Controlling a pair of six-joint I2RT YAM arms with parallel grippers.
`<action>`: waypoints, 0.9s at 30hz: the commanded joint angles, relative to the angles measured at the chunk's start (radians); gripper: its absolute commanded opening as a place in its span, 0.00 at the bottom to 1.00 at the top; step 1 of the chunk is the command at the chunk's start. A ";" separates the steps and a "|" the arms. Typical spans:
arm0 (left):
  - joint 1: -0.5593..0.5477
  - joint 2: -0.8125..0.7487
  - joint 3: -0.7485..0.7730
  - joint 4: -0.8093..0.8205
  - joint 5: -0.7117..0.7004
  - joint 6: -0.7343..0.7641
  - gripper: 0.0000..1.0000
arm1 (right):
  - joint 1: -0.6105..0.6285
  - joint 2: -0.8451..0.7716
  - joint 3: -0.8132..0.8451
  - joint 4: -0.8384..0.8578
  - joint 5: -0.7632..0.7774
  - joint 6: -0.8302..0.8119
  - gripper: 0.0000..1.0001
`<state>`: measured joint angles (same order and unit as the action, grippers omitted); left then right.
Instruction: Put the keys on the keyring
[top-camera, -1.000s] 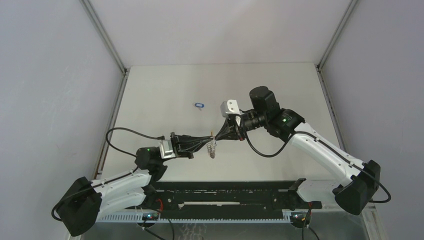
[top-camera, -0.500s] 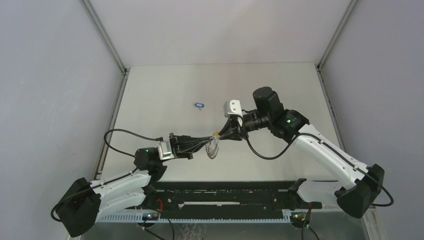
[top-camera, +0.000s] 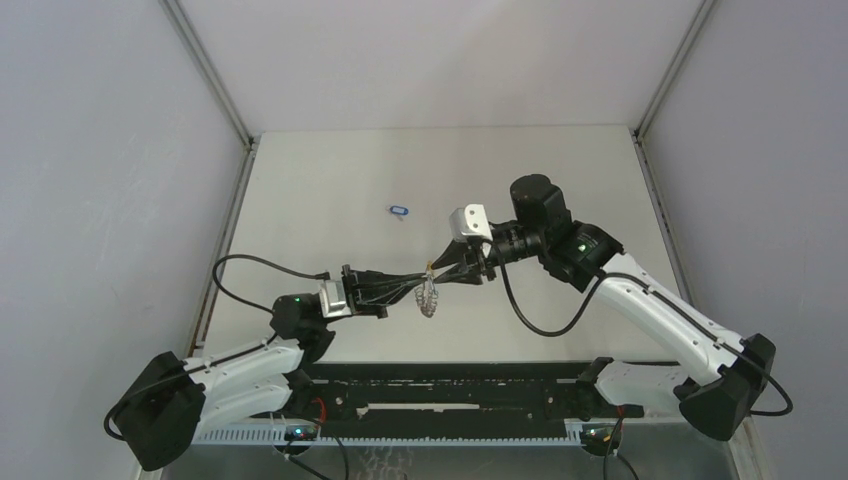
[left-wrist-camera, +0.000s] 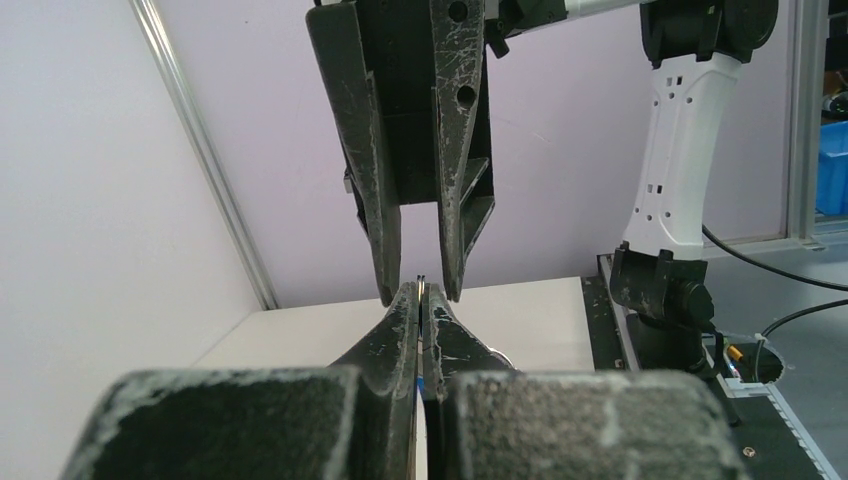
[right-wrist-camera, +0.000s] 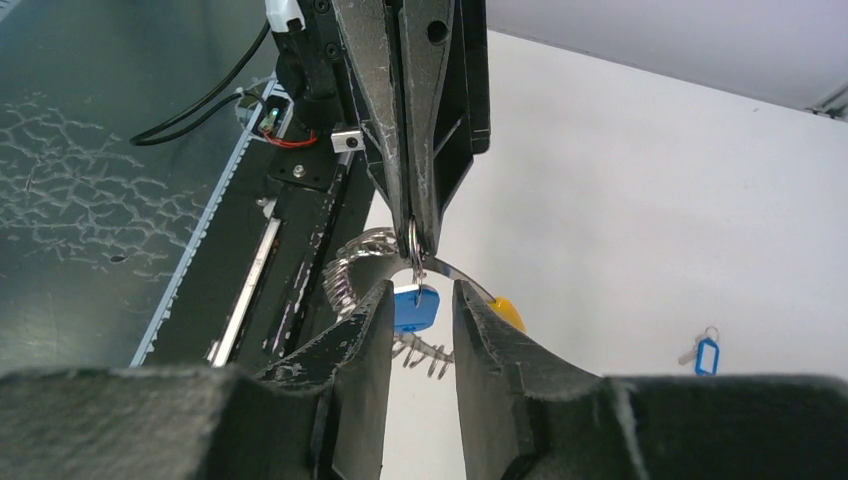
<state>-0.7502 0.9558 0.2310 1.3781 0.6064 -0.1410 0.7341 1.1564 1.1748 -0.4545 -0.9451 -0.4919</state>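
Both arms meet over the near middle of the table (top-camera: 330, 180). The left gripper (top-camera: 420, 286) reaches in from the left with its jaws pressed together, pinching the keyring (top-camera: 430, 299) at its silvery band. The bumpy loop hangs below the fingertips, clear of the table surface. In the right wrist view the yellow arc (right-wrist-camera: 506, 311) sits at the loop's right side. The first key, seen mainly by its blue tag (right-wrist-camera: 413, 308), dangles from a small ring right at the left fingertips. Whether that small ring is fully threaded on the keyring cannot be told. The right gripper (top-camera: 437, 272) faces the left tip to tip, with its jaws spread. The tag hangs in the gap and is not pinched. The second key (top-camera: 400, 211) lies flat on the table, well apart, farther from the arm bases.
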 joint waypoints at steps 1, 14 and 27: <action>0.003 -0.004 0.032 0.065 0.002 -0.014 0.00 | 0.014 0.023 0.011 0.076 -0.034 -0.004 0.28; 0.003 0.012 0.041 0.064 -0.006 -0.020 0.00 | 0.020 0.048 0.011 0.077 -0.069 -0.001 0.02; 0.004 0.043 0.034 -0.144 -0.091 0.066 0.34 | 0.067 0.092 0.229 -0.417 0.413 -0.083 0.00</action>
<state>-0.7494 0.9951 0.2310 1.3174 0.5453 -0.1238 0.7574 1.2182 1.2831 -0.6930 -0.7326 -0.5335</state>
